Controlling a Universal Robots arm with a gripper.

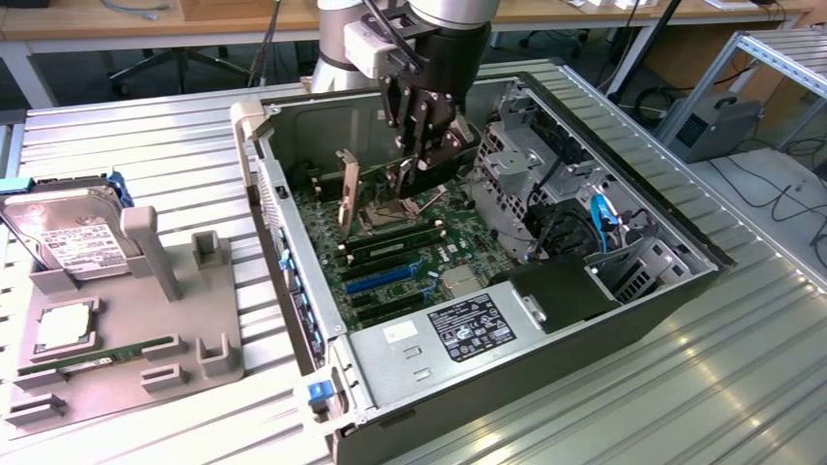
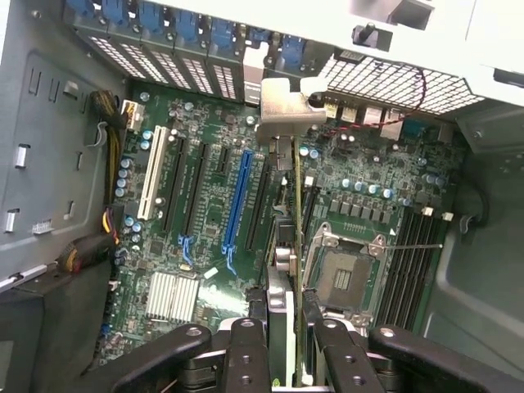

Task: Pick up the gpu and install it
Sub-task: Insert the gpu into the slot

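The gpu (image 2: pixel 285 188) shows edge-on in the wrist view as a thin card. Its silvery end bracket (image 2: pixel 282 106) points toward the case's rear wall but stands clear of it. My gripper (image 2: pixel 286 348) is shut on the card's near end, one black finger (image 2: pixel 246 348) on each side. The card hangs over the motherboard (image 2: pixel 205 123), between the long blue slot (image 2: pixel 237 201) and the bare processor socket (image 2: pixel 340 274); I cannot tell whether it is seated. In the exterior view my gripper (image 1: pixel 420 174) reaches down into the open computer case (image 1: pixel 621 310), with the gpu (image 1: pixel 347 194) held upright.
A drive cage (image 1: pixel 530 165) and cables crowd the case on the exterior view's right. The power supply (image 1: pixel 466 329) is at the case's near end. Outside, on the exterior view's left, a grey fixture (image 1: pixel 142 262) carries a hard drive (image 1: pixel 72 237) and a green memory stick (image 1: pixel 97 356).
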